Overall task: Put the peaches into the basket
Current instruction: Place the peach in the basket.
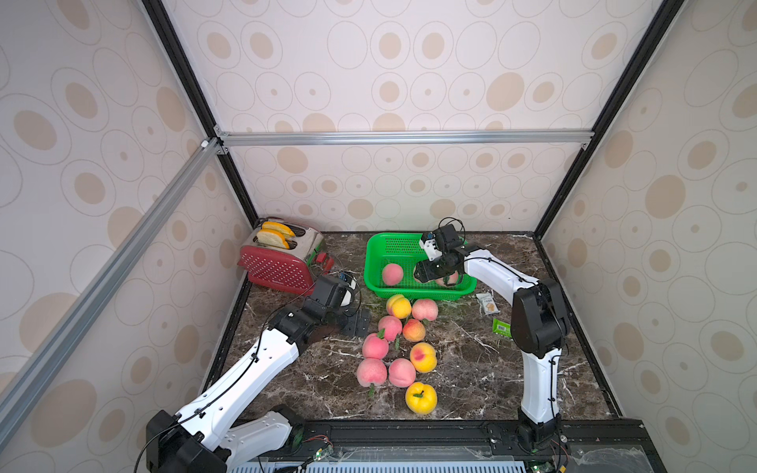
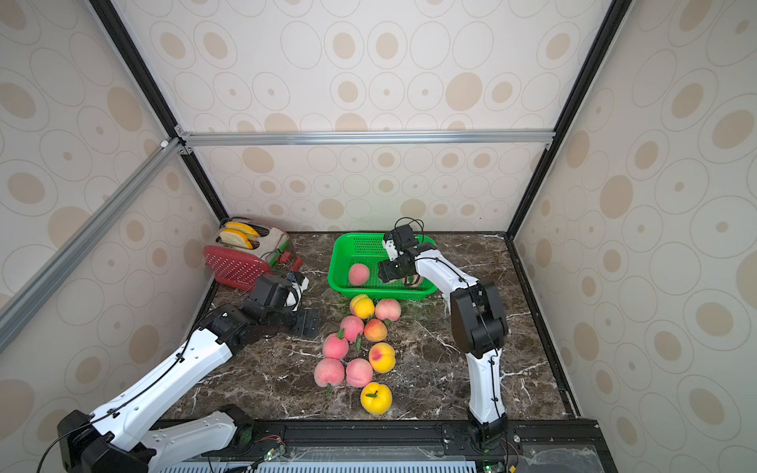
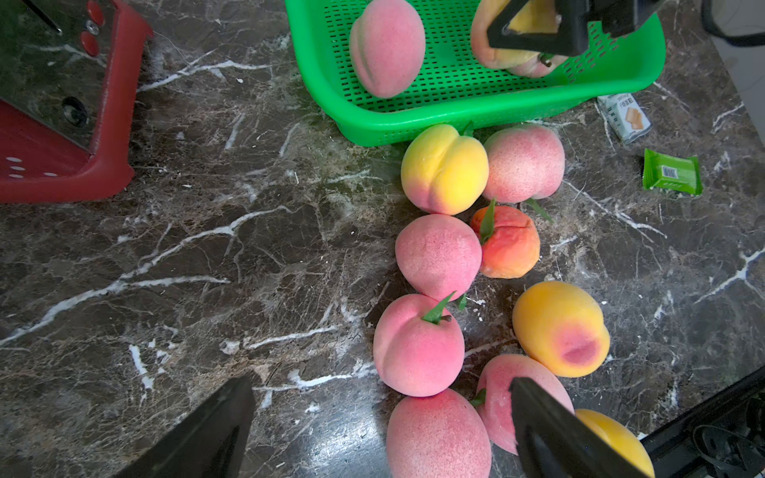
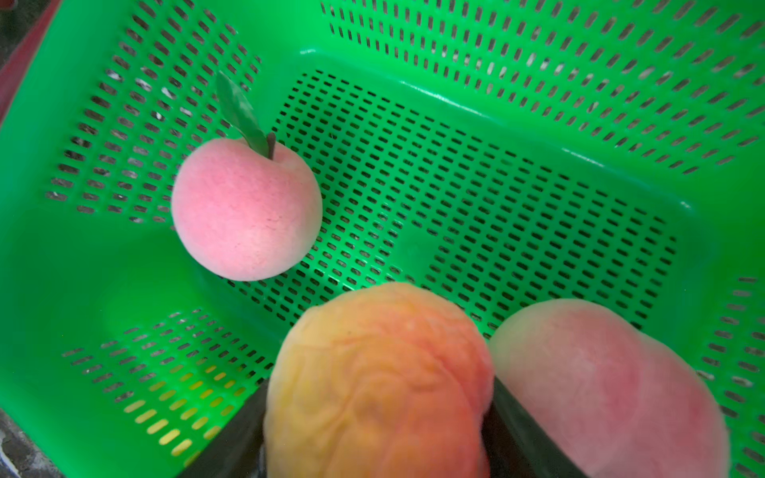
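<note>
Orange-blushed peach (image 4: 372,385) tight between right fingers (image 4: 232,438) in green basket (image 4: 538,103); left fingers (image 3: 207,434) wide apart, empty.

1. Basket (image 4: 455,103): glossy green plastic, perforated.
2. Peaches (image 3: 439,256): matt, fuzzy; held peach (image 4: 372,351) in my right end effector (image 4: 374,438) wrinkled.
3. Bench (image 3: 248,248): polished, veined dark marble.
4. Toaster (image 3: 49,82): shiny metal top, red plastic sides.

Lab robot cell: alu frame (image 1: 401,137), wallpapered panels (image 1: 409,61), marble tabletop (image 1: 471,368).

Loose peaches (image 1: 402,372) beside green basket (image 1: 409,292), some inside
</note>
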You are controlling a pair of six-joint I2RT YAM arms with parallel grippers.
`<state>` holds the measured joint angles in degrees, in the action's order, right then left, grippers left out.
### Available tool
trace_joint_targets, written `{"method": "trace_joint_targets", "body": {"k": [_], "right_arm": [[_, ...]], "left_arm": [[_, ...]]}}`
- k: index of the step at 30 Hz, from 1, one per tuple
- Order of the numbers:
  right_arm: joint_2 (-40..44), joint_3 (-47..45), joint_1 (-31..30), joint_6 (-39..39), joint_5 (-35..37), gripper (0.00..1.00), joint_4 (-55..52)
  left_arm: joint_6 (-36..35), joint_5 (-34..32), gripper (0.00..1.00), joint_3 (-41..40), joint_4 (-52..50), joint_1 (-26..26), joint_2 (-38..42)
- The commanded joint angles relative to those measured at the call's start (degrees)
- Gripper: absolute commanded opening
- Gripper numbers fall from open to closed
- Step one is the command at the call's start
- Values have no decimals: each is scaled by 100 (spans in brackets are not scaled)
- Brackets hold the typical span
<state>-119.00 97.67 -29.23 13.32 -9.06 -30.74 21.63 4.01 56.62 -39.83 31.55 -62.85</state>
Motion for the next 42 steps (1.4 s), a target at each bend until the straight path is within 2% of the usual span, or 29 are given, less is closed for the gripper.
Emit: {"method": "trace_joint_targets", "body": {"k": [1, 13, 25, 42], "right_arm": [[-98, 145, 16, 79, -17, 56, 28], [-446, 393, 22, -173, 181, 56, -187], [-630, 770, 31, -348, 183, 64, -490], [-564, 780, 29, -313, 176, 72, -549]], "left_arm": [[17, 47, 99, 119, -121, 18, 42], [35, 35, 99, 98, -101, 18, -25], [59, -8, 99, 86, -122, 18, -18], [184, -45, 99, -137, 53, 19, -266]]}}
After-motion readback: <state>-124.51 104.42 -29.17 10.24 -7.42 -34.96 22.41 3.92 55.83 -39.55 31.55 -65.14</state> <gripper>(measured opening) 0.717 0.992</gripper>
